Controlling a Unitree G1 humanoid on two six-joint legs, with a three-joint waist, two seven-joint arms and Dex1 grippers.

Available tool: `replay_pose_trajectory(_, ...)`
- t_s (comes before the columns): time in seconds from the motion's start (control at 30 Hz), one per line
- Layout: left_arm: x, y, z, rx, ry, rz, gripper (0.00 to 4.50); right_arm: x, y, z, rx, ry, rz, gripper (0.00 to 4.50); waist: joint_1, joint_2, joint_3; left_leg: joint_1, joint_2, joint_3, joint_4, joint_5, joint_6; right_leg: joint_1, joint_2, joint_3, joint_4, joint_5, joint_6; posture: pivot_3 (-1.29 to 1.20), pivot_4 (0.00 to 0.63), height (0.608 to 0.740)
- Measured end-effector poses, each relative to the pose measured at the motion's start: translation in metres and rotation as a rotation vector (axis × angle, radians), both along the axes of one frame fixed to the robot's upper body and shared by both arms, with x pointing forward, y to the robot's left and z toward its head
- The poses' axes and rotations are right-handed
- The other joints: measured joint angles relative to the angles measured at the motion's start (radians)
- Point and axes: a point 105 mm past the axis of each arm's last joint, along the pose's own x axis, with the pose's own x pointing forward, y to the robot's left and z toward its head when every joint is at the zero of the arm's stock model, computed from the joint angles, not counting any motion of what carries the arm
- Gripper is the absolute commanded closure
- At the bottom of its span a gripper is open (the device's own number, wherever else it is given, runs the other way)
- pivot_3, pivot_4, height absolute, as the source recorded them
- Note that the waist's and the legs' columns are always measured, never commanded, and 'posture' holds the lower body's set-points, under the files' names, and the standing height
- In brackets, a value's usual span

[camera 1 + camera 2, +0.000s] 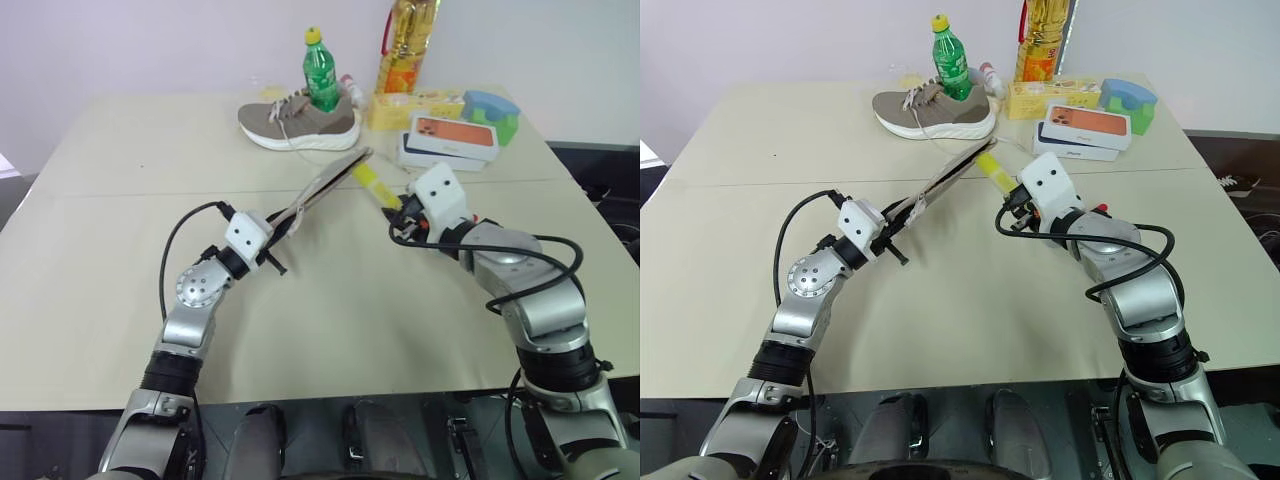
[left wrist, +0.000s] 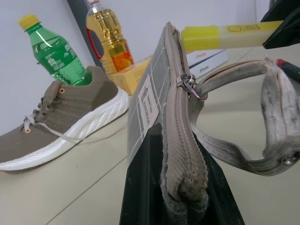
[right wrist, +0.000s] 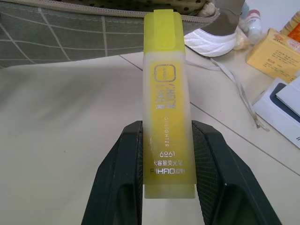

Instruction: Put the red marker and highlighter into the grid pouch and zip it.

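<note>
Left tool [image 1: 283,226] clamps grid pouch [image 1: 325,186] aloft, unzipped; right tool [image 3: 161,187] grips highlighter [image 3: 165,93] at its mouth, not inserted. Zipping outstanding.

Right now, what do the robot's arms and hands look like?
Both arms are shiny silver-grey metal with round joints and black bands lower down. Near each wrist sits a white boxy block, and black cables loop alongside it. The left hand and the right hand each end in two flat black fingers.
</note>
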Motion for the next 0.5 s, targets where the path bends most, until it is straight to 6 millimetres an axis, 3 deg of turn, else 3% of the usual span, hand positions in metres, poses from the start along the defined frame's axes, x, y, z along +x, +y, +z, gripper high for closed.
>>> replay_pose_trajectory(0.5, 0.000, 0.000, -0.001, 0.007, 0.008, 0.000, 4.50, 0.003, -0.001, 0.011, 0.006, -0.035, -0.013, 3.63, 0.000, 0.000, 0.000, 0.000, 0.000, 0.000, 0.000, 0.000, 0.000, 0.000, 0.000, 0.000, 0.000, 0.000, 0.000, 0.00, 0.150, 0.740)
